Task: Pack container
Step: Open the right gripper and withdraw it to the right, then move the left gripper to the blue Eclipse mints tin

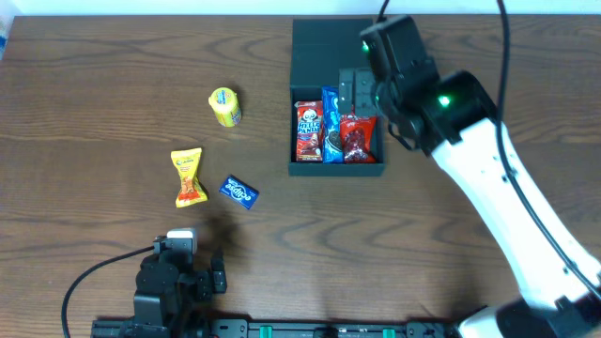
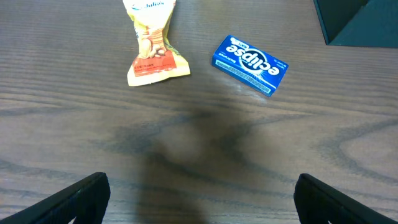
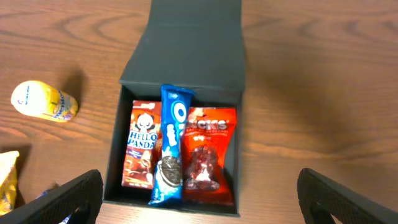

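Spreading across every view, the wooden table (image 1: 113, 75) is brown, grained and faintly glossy. The container (image 1: 319, 52) sits right of centre toward the far edge. It is a dark teal, matte, square-cornered box, and its flap lid lies flat open on the table behind it. It looks like stiff board: probably light, rigid in the walls and not slippery, though the hinged flap would likely swing if the box were lifted. A side wall's rim, or the lid's free edge for closing, seems the soundest place to pinch.

The right gripper (image 1: 355, 94) hangs over the box with its jaws spread wide and nothing between them. The left gripper (image 2: 200, 198) hovers low at the near edge, equally splayed and empty.

Three items stand side by side inside. The red packet (image 3: 210, 152) is crinkly and shiny. The Oreo packet (image 3: 172, 146) is a long blue foil sleeve, and its top end pokes past the others. The Hello Panda box (image 3: 140, 152) is firm red card.

Three more lie loose on the wood, well left of the box. A yellow sachet (image 1: 188, 176) is soft with crimped ends. A yellow tub (image 1: 224, 106) is rounded and smooth. Smallest is a flat blue Eclipse gum box (image 2: 250, 64), just beside the sachet.
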You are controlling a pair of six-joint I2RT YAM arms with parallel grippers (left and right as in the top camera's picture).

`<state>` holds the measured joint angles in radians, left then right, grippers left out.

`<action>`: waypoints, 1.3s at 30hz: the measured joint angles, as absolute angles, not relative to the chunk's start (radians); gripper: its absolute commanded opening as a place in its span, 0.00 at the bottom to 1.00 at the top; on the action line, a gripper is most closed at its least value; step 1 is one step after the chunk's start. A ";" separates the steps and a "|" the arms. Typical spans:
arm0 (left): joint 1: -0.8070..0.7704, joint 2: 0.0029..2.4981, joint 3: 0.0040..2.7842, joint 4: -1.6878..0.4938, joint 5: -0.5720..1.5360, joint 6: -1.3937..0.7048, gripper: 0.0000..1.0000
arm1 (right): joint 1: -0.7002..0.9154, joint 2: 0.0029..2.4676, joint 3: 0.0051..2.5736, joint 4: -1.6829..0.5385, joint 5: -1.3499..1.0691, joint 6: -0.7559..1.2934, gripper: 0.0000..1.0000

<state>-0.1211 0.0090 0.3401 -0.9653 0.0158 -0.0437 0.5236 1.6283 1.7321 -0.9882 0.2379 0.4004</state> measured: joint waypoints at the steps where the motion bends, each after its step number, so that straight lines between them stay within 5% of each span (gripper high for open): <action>1: -0.121 0.009 0.340 -0.965 0.016 -0.044 0.95 | 0.524 1.600 1.696 -0.963 0.242 0.396 0.99; 24: -0.121 0.009 0.340 -0.965 0.016 -0.044 0.96 | 0.242 0.804 0.899 -0.718 0.194 0.215 0.99; 39: -0.121 0.009 0.340 -0.965 0.016 -0.044 0.95 | 0.200 0.846 0.768 -0.781 -0.009 0.194 0.99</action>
<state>-0.1211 0.0093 0.3397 -0.9653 0.0158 -0.0437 0.2005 0.8459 0.7681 -0.7807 -0.0093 0.1936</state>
